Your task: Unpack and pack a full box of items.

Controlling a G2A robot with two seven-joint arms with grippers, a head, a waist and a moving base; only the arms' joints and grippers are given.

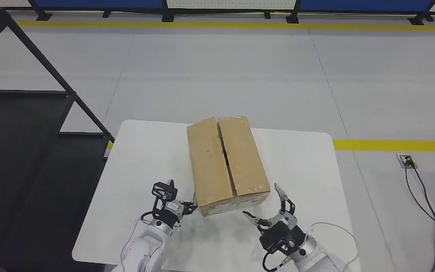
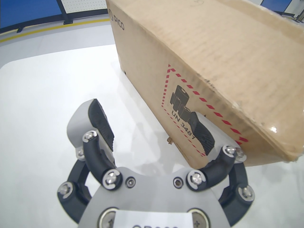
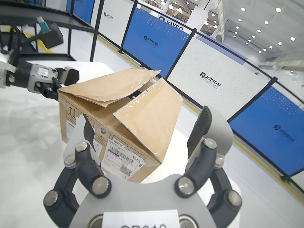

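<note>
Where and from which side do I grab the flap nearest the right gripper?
Pinch that flap by its raised edge at the centre seam, coming from the near end with the right gripper; the gap beneath it should admit a finger.

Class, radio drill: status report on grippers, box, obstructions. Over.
Left gripper open, beside box. Right gripper open, at box's near corner. Box on table, top flaps ajar. Nothing in the way.
</note>
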